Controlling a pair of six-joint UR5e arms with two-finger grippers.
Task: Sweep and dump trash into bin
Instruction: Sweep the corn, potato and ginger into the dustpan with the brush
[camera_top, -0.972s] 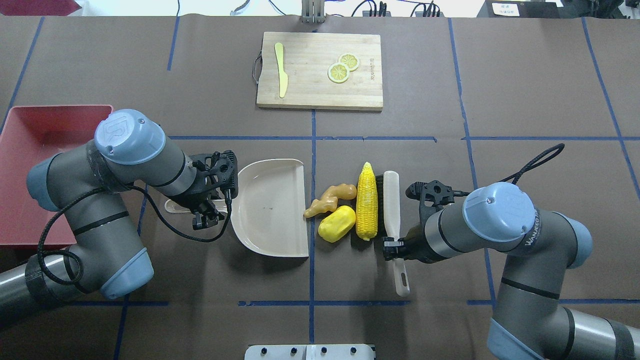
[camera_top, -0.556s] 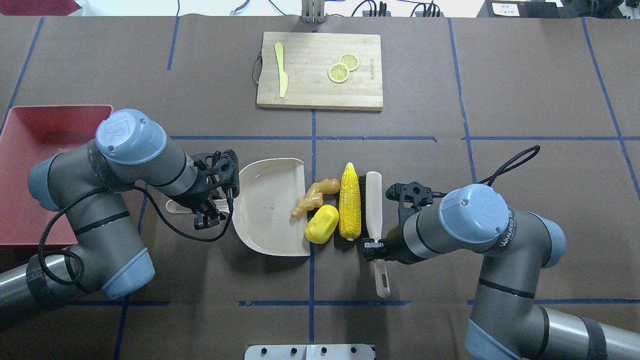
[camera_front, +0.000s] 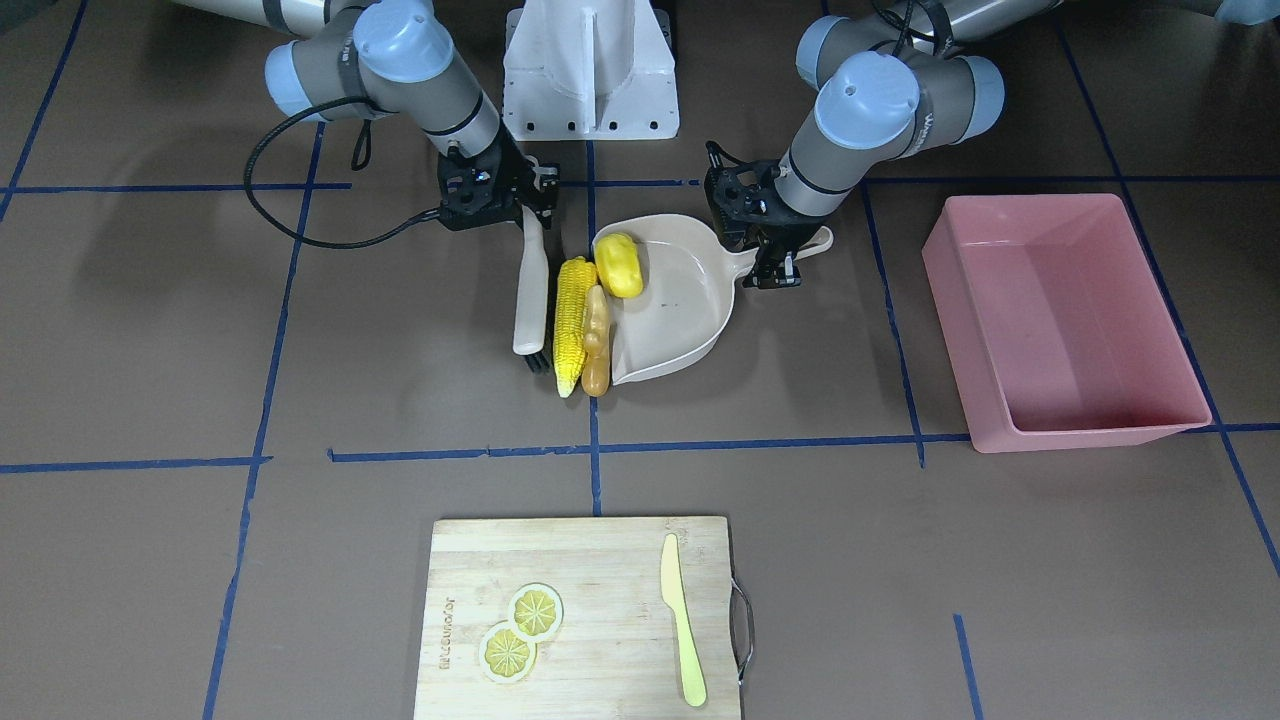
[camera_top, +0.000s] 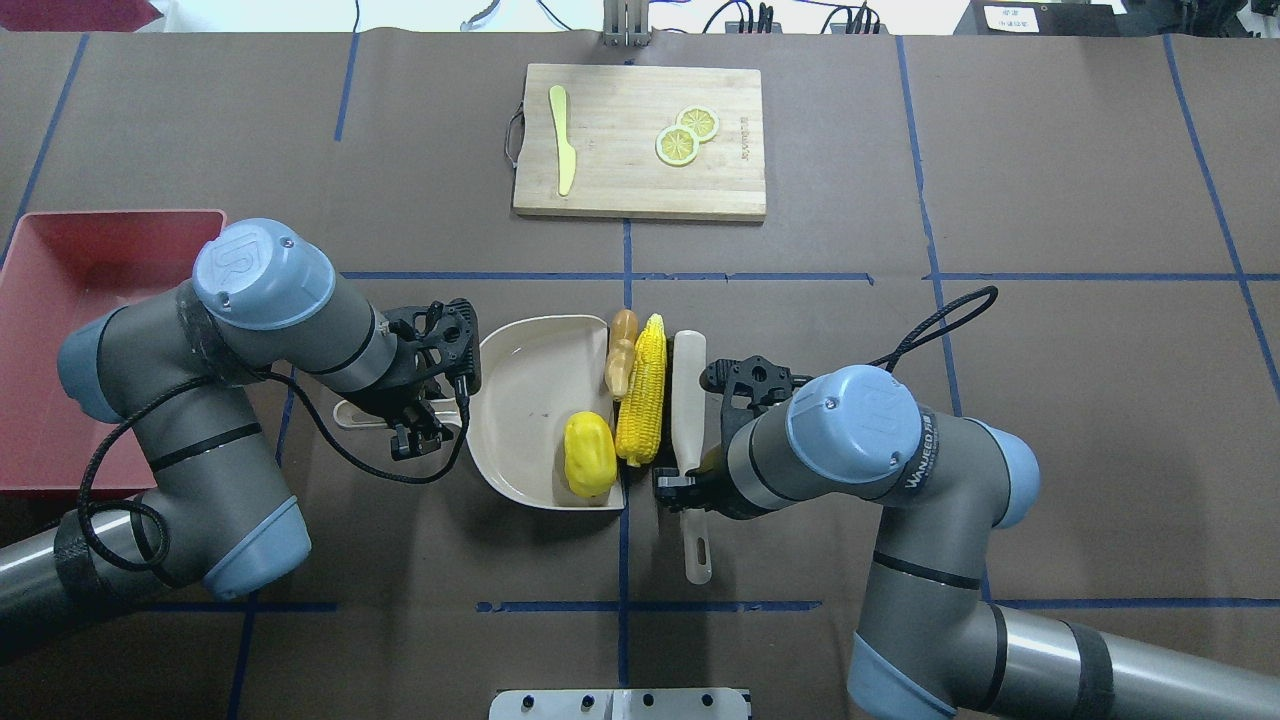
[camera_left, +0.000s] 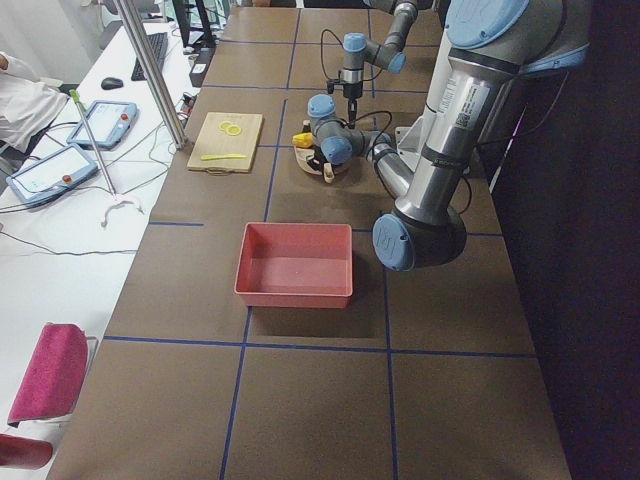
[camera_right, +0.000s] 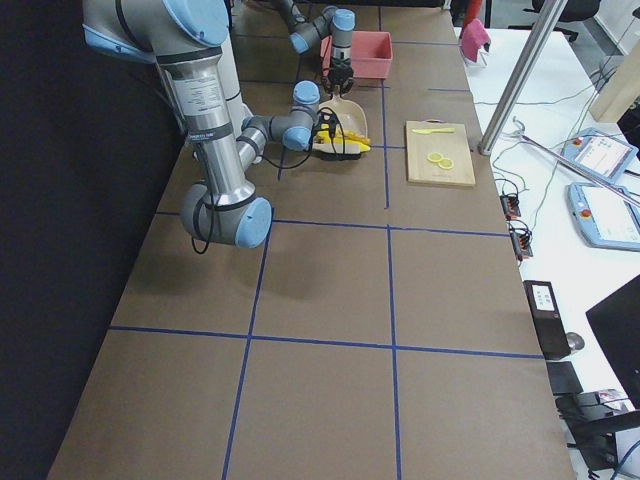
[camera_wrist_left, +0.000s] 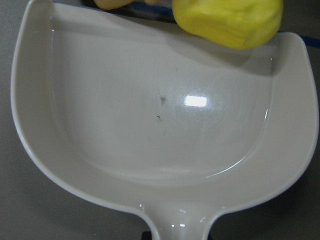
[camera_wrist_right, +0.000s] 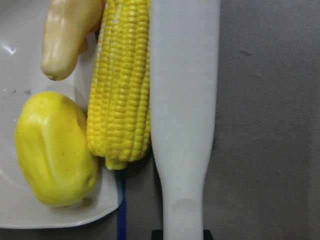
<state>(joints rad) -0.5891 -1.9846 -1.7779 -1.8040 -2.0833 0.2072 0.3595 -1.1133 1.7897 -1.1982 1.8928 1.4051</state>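
The beige dustpan (camera_top: 525, 400) lies at mid-table. My left gripper (camera_top: 415, 415) is shut on its handle, also seen in the front view (camera_front: 775, 262). My right gripper (camera_top: 680, 485) is shut on the handle of a white brush (camera_top: 687, 395). The brush presses against the corn cob (camera_top: 642, 390). The corn lies along the pan's open edge. The lumpy yellow vegetable (camera_top: 589, 455) rests inside the pan at its lip (camera_wrist_left: 227, 20). The ginger root (camera_top: 620, 352) lies at the far end of the edge, between corn and pan. The pink bin (camera_top: 110, 215) stands at the left, partly behind my left arm.
A wooden cutting board (camera_top: 640, 185) at the far middle carries a pale yellow knife (camera_top: 563, 140) and two lemon slices (camera_top: 685, 137). The robot's base (camera_front: 590, 70) is at the near edge. Blue tape lines cross the brown table cover.
My right gripper has swept the brush leftward, pushing the three toys against the dustpan. The yellow vegetable has gone onto the pan. The ginger has turned along the edge. The left arm holds still.
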